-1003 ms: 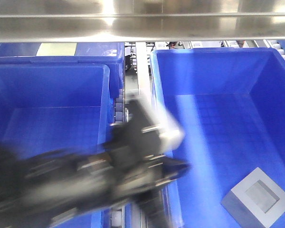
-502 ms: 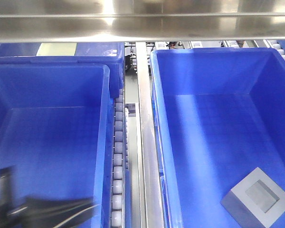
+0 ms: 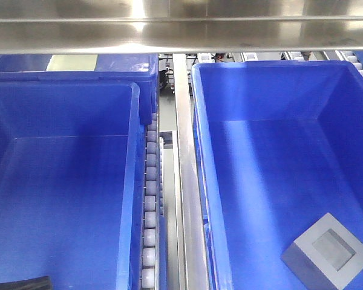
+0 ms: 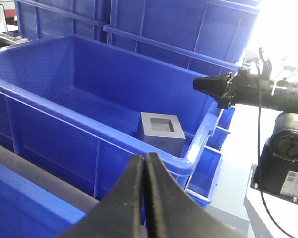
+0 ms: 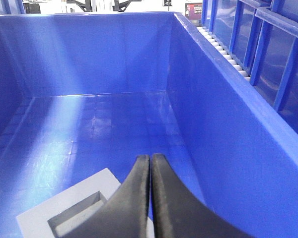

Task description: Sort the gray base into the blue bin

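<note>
The base (image 3: pixel 327 252) is sitting recess-up on the floor of the bin (image 3: pixel 197 151), toward 5 o'clock. Both grippers (left (image 4: pixel 144 163), right (image 5: pixel 150 163)) are pinched together, holding nothing. It is looking rigid, light, matte; plain opposite sides probably suit gripping.

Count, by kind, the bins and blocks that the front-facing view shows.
Bins, all blue: 3, namely the blue bin on the right, the left bin and the rear left bin
gray base: 1, lying on the floor of the blue bin
Total: 4
</note>
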You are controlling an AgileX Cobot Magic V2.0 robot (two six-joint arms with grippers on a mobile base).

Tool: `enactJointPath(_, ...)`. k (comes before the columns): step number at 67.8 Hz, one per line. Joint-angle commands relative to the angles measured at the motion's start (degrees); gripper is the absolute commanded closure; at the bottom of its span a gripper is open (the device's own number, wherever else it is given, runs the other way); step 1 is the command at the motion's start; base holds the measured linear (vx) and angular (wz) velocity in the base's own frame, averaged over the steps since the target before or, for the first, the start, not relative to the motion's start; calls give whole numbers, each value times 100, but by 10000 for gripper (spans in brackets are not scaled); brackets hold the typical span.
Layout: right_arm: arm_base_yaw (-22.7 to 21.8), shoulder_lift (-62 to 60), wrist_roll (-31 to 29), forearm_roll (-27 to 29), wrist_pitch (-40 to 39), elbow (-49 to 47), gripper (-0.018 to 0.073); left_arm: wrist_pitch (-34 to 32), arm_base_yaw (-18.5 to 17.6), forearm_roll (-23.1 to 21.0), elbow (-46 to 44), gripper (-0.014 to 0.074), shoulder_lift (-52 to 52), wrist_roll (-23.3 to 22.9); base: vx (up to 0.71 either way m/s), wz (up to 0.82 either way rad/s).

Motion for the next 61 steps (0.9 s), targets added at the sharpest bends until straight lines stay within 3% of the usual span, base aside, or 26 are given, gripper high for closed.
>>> enactJointPath(1,-30,104,-70,-43,-238,35,564,-371,-17,-13,-155,603,37,-68,0,0)
enactJointPath(21,-30,104,-70,-43,-238,35,564,-395,-17,-13,-149,603,37,7,0,0)
enactJointPath(36,-30,104,-70,-43,-238,35,564,-395,-17,-300,-149,603,37,624,0,0)
enactJointPath(51,-30,104,-70,-43,-238,35,564,-395,-17,-282,-149,603,17,624,0,0)
enactJointPath(61,-30,104,-70,-43,-238,35,564,-501,465,-321,96,603,-391,707,0,0)
